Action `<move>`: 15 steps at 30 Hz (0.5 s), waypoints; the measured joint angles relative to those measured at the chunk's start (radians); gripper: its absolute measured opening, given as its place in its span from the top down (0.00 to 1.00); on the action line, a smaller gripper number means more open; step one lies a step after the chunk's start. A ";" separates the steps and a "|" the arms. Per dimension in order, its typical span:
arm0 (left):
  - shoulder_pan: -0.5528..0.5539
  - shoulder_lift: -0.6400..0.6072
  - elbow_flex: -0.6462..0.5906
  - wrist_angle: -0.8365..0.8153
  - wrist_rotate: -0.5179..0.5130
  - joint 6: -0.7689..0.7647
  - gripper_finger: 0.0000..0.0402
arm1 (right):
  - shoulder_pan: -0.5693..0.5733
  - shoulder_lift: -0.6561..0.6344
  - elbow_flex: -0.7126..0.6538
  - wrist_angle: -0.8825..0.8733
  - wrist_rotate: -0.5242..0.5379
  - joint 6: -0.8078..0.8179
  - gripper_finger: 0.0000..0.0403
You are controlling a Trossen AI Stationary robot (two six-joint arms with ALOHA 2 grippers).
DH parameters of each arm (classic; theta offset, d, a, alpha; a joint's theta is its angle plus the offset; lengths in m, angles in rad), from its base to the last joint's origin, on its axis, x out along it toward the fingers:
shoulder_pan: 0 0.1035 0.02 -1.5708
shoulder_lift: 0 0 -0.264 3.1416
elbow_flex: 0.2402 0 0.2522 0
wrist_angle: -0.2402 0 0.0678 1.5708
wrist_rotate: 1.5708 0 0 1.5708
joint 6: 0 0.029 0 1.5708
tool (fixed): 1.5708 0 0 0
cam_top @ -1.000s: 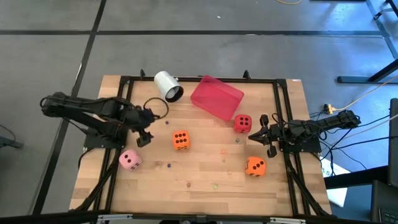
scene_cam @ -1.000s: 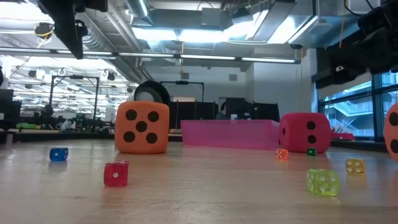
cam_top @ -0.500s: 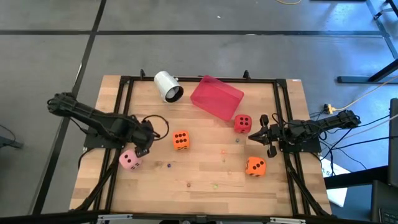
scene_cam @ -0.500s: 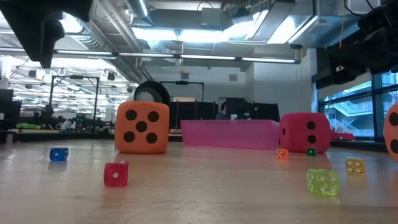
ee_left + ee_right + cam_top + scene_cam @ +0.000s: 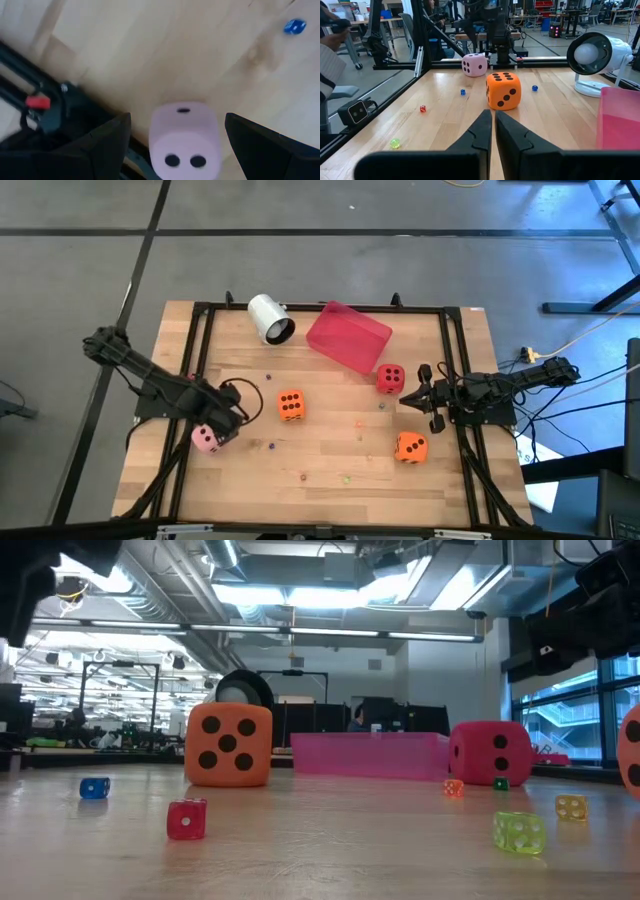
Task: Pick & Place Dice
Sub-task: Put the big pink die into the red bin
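Left wrist view: pink die (image 5: 184,141) between fingers (image 5: 102,140).

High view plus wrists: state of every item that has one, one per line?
left end effector: open, above the pink die, not closed on it
right end effector: shut, empty, parked at the table's right side
pink die: on the table, below the open fingers
orange die: on the table, free
second orange die: on the table, free
red die: on the table, beside the tray
white lamp: upright on its base
tray: flat, no die in it
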 joint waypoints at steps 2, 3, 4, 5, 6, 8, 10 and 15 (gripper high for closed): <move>-0.022 0.007 0.000 0.001 0.006 -0.045 0.20 | 0.000 0.000 0.000 0.000 0.000 0.000 0.94; -0.033 0.009 0.000 0.001 0.006 -0.068 0.20 | 0.000 0.000 0.000 0.000 0.000 0.000 0.94; -0.046 0.013 0.000 0.001 0.006 -0.085 0.20 | 0.000 0.000 0.000 0.000 0.000 0.000 0.94; -0.058 0.018 0.000 0.001 0.008 -0.099 0.20 | 0.000 0.000 0.000 0.000 0.000 0.000 0.94; -0.070 0.023 0.000 0.001 0.014 -0.106 0.20 | 0.000 0.000 0.000 0.000 0.000 0.000 0.94; -0.091 0.031 0.000 0.001 0.033 -0.125 0.19 | 0.000 0.000 0.000 0.000 0.000 0.000 0.94; -0.111 0.039 0.000 0.001 0.051 -0.149 0.17 | 0.000 0.000 0.000 0.000 0.000 0.000 0.94; -0.157 0.067 0.000 -0.003 0.050 -0.171 0.09 | 0.000 0.000 0.000 0.000 0.000 0.000 0.94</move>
